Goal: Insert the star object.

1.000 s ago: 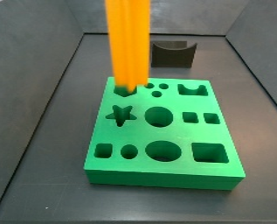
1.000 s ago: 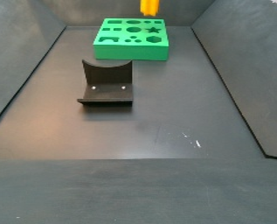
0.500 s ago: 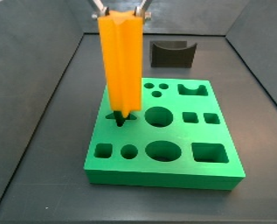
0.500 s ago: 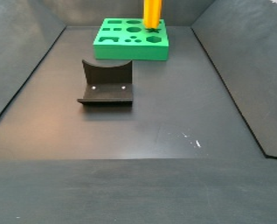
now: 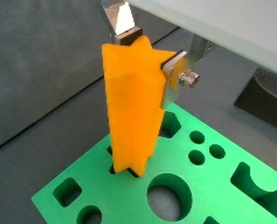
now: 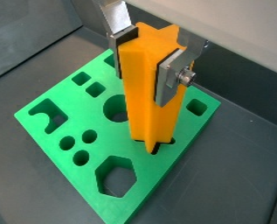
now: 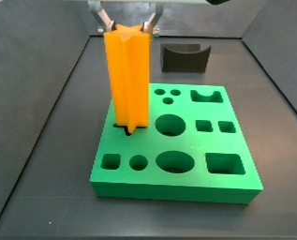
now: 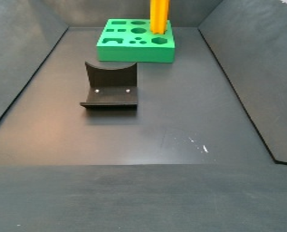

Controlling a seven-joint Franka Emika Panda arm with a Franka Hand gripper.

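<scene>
The star object (image 7: 128,80) is a tall orange ridged prism standing upright on the green block (image 7: 176,187). Its lower end is at the mouth of the star-shaped hole near one edge of the block. My gripper (image 7: 126,30) is at the top of the prism, shut on it, with a silver finger on each side. Both wrist views show the star object (image 5: 135,114) (image 6: 147,87) clamped between the fingers of the gripper (image 5: 152,54) (image 6: 148,54), above the green block (image 5: 217,199) (image 6: 71,109). In a side view the star object (image 8: 160,16) rises from the far green block (image 8: 133,54).
The dark fixture (image 8: 110,86) stands on the floor between the green block and the open floor, and it shows behind the block in a side view (image 7: 185,58). Dark walls enclose the floor. The block has several other empty shaped holes.
The star object moved from high above the block to just over the star hole. It has come down, so its tip now is just over the hole. The gripper is lower in view.
</scene>
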